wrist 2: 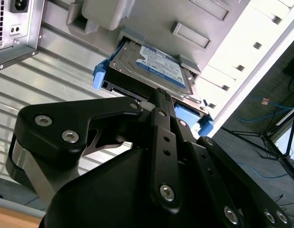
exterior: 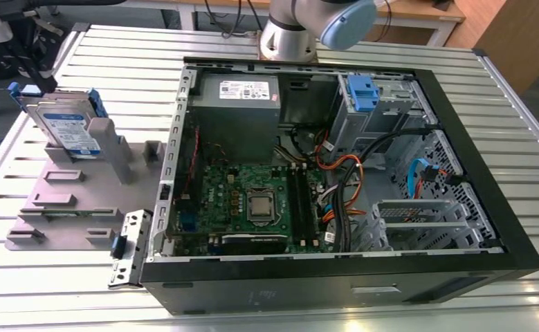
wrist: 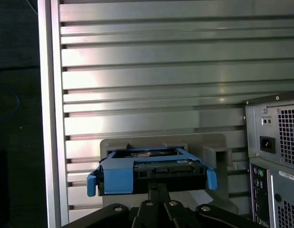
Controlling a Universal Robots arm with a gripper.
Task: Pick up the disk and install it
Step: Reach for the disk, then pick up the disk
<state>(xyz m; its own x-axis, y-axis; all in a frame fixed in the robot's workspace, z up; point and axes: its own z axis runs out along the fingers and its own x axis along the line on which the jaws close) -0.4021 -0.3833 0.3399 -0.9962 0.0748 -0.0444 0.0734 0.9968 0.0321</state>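
The disk (exterior: pixel 69 131) stands upright in a grey rack (exterior: pixel 57 200), edge offered to the gripper (wrist 2: pixel 158 95); whether the jaws grip it cannot be told.

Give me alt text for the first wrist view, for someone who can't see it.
The disk, a hard drive in a blue carrier, sits in a grey holder on a slatted metal table, with the black tool at its near edge. The rear of a computer case, with its power socket, stands beside it.

Materials and finishes
The disk (wrist 2: pixel 125 58) is bare silver metal with a glossy label (wrist 2: pixel 163 66), framed by a blue plastic carrier (wrist: pixel 118 178). The hand (wrist 2: pixel 160 97) is matt black, probably metal. The counter (wrist: pixel 151 71) is ribbed bright metal.
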